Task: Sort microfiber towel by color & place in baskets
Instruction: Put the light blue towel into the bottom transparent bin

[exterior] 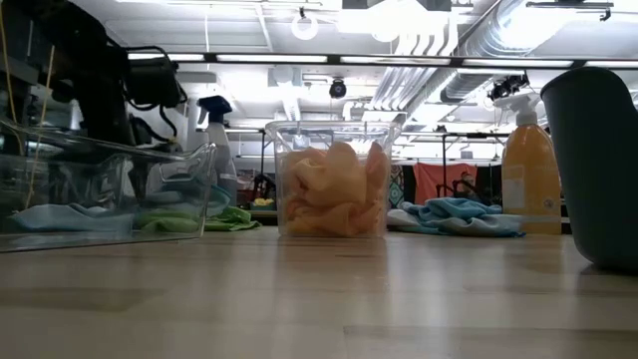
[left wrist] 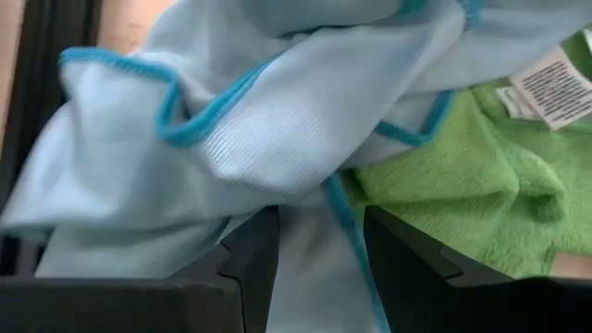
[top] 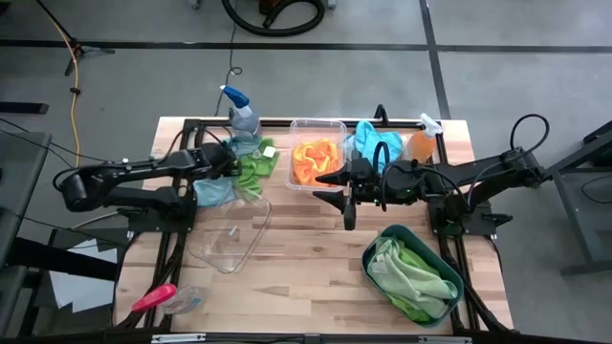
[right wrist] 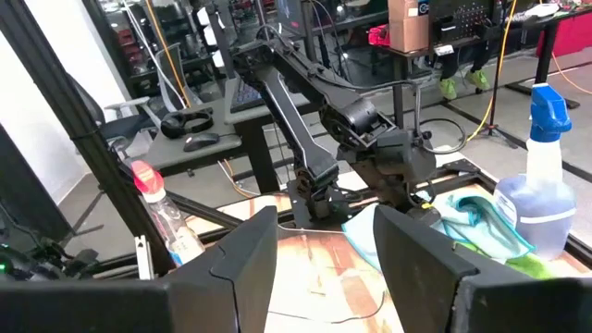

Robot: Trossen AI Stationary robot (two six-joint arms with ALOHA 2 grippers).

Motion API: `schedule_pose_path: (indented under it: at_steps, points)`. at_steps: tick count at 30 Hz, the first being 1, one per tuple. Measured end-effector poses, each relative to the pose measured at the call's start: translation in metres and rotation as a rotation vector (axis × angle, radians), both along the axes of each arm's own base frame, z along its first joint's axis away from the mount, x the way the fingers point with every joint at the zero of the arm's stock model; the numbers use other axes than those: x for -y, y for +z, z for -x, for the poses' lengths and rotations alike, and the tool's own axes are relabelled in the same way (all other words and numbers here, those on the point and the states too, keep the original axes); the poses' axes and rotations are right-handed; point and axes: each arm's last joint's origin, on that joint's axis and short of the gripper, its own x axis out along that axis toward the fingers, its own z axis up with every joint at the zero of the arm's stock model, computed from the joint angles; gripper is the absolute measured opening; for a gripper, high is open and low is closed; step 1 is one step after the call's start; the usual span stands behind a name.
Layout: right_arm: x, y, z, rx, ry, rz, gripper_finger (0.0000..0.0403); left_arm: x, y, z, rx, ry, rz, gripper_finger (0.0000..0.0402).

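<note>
Left claw (left wrist: 319, 245) part open over a light blue towel (left wrist: 277, 120)
Thin weave, teal-stitched hem, draped over fuzzy lime green towel (left wrist: 462, 185); right claw (right wrist: 324, 250) spread.

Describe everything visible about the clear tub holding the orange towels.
The clear tub is a deep, rectangular, transparent plastic container standing upright near the table's far edge, between the two spray bottles. Crumpled orange towels fill much of it; in the low view they press against its front wall. A light blue towel lies beside it. The right gripper hovers just in front, not touching.
</note>
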Motion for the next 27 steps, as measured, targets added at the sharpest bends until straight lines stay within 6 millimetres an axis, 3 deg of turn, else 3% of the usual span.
schedule_pose_path:
  at_steps: [10,13,16,19,23,27]
  points:
    - [0.0,-0.003,0.001,-0.026,-0.007,-0.043,0.0177,-0.008,-0.009,0.002,-0.105,-0.051,0.023,0.0132]
    - [0.0,-0.004,0.001,-0.032,-0.006,-0.042,0.0177,-0.008,-0.01,0.001,-0.128,-0.092,0.027,0.0091]
    - [0.0,-0.004,0.001,-0.032,-0.004,-0.043,0.0177,-0.007,-0.01,0.001,-0.14,-0.143,0.038,0.0021]
    - [0.0,-0.004,0.001,-0.032,-0.001,-0.043,0.0177,-0.006,-0.007,0.003,-0.133,-0.17,0.044,0.0009]
    - [0.0,-0.004,0.001,-0.033,0.006,-0.043,0.0177,-0.002,0.011,0.007,-0.091,-0.198,0.011,0.0002]
    - [0.0,-0.004,0.001,-0.033,0.007,-0.041,0.0177,0.001,0.055,0.011,-0.028,-0.274,-0.116,0.0001]
